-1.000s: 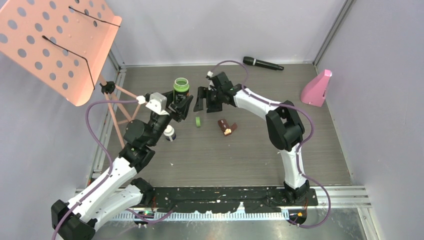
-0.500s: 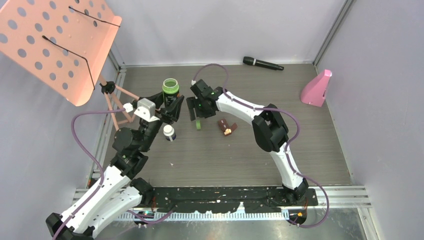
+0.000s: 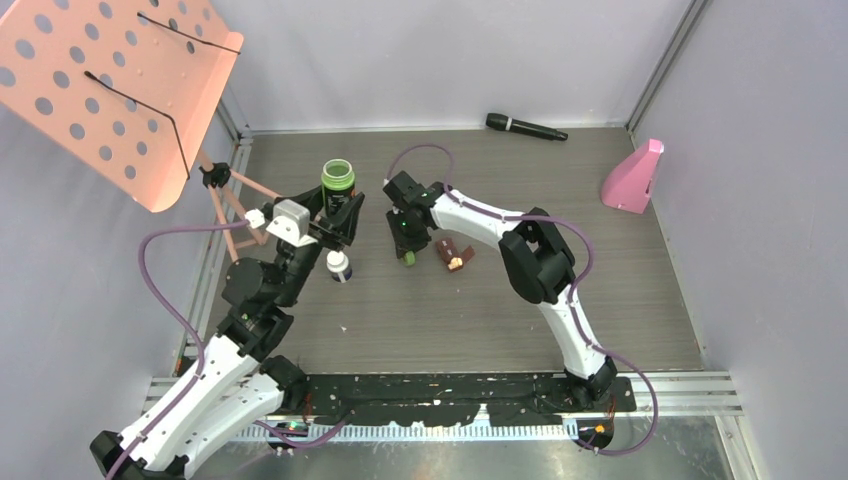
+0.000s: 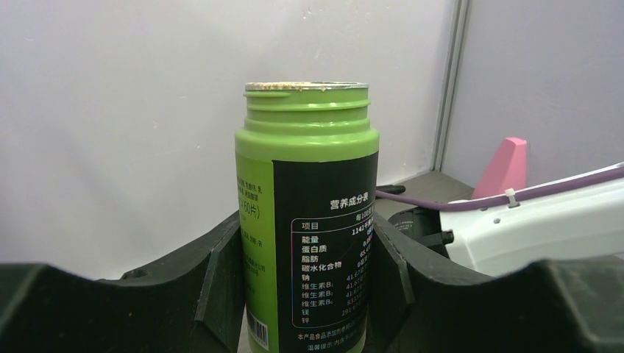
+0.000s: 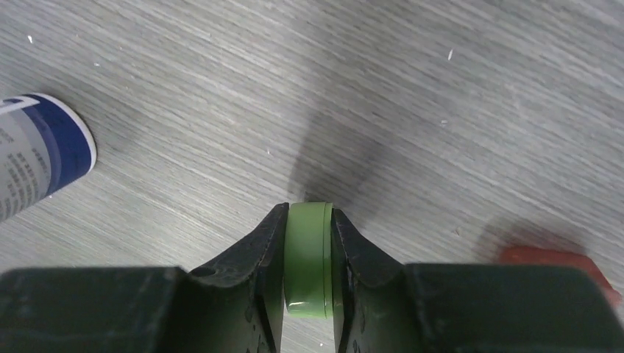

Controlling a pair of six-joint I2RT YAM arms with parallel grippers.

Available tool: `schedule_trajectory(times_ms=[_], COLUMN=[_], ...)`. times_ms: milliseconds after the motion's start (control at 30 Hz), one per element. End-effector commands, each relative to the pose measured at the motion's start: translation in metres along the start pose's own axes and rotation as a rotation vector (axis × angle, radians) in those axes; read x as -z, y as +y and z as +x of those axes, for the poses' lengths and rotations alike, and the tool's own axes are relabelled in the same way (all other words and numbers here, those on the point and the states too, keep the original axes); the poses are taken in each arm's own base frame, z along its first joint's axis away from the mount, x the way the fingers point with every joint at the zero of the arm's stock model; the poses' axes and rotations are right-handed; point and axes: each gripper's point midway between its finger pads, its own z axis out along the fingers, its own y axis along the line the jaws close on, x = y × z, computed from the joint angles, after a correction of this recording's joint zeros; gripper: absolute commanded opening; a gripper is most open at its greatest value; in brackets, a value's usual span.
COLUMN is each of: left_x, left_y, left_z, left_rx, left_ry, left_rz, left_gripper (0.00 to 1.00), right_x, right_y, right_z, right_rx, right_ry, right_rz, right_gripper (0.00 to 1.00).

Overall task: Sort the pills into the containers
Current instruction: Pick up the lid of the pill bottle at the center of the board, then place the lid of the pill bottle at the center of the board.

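The left gripper [image 4: 307, 288] is gripping the uncapped green bottle [image 4: 309, 184] upright, jaws half spread; the right gripper [image 5: 309, 259] is pinching the green lid [image 5: 307, 220] edgewise, jaws narrow, between the white bottle [image 5: 37, 151] and the brown case [image 3: 452, 252].

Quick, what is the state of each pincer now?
Left pincer: closed on the green bottle.
Right pincer: closed on the green lid.

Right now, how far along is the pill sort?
Done: the green bottle is uncapped, mouth open. In hand: the left jaws clamp that bottle upright; the right jaws are shut on a matching green lid down at the table. Left: the white bottle looks capped, the brown case lies near the lid, and no pills show in any view, so sorting itself hasn't visibly begun.
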Motion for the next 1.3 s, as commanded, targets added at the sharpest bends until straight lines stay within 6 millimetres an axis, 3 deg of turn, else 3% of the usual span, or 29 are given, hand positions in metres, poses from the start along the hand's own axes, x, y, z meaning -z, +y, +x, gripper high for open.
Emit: schedule_trajectory(times_ms=[0, 133, 200, 300, 433, 533, 667, 800, 967, 1100, 1267], left_x=[-0.002, -0.005, -0.007, -0.01, -0.014, -0.015, -0.018, -0.018, -0.017, -0.017, -0.016], left_y=[0.003, 0.001, 0.0, -0.006, -0.015, -0.022, -0.028, -0.031, -0.031, -0.031, -0.029], left_z=[-0.01, -0.008, -0.007, -0.002, 0.006, 0.011, 0.017, 0.018, 0.02, 0.019, 0.018], left_rx=[-0.013, -0.014, -0.013, -0.007, 0.007, 0.011, 0.023, 0.024, 0.018, 0.011, 0.002], left_ry=[-0.033, -0.023, -0.018, -0.006, 0.01, 0.021, 0.035, 0.039, 0.045, 0.044, 0.047], left_rz=[-0.012, -0.001, 0.006, 0.032, 0.079, 0.11, 0.142, 0.157, 0.159, 0.159, 0.155], left_gripper=[0.0, 0.0, 0.0, 0.0, 0.0, 0.0, 0.0, 0.0, 0.0, 0.0, 0.0], right_x=[0.046, 0.078, 0.093, 0.123, 0.131, 0.118, 0.092, 0.077, 0.064, 0.043, 0.037], right_y=[0.014, 0.002, -0.013, -0.048, -0.103, -0.138, -0.163, -0.166, -0.165, -0.174, -0.198], right_z=[-0.026, -0.054, -0.061, -0.079, -0.075, -0.058, -0.035, -0.025, -0.029, -0.019, -0.005], right_rx=[0.015, -0.025, -0.071, -0.172, -0.31, -0.384, -0.427, -0.459, -0.424, -0.428, -0.43], right_ry=[-0.102, -0.212, -0.253, -0.338, -0.392, -0.376, -0.321, -0.316, -0.318, -0.278, -0.24], right_rz=[-0.107, -0.168, -0.189, -0.201, -0.189, -0.203, -0.235, -0.354, -0.418, -0.396, -0.248], right_gripper=[0.26, 0.25, 0.25, 0.24, 0.24, 0.24, 0.24, 0.25, 0.29, 0.39, 0.62])
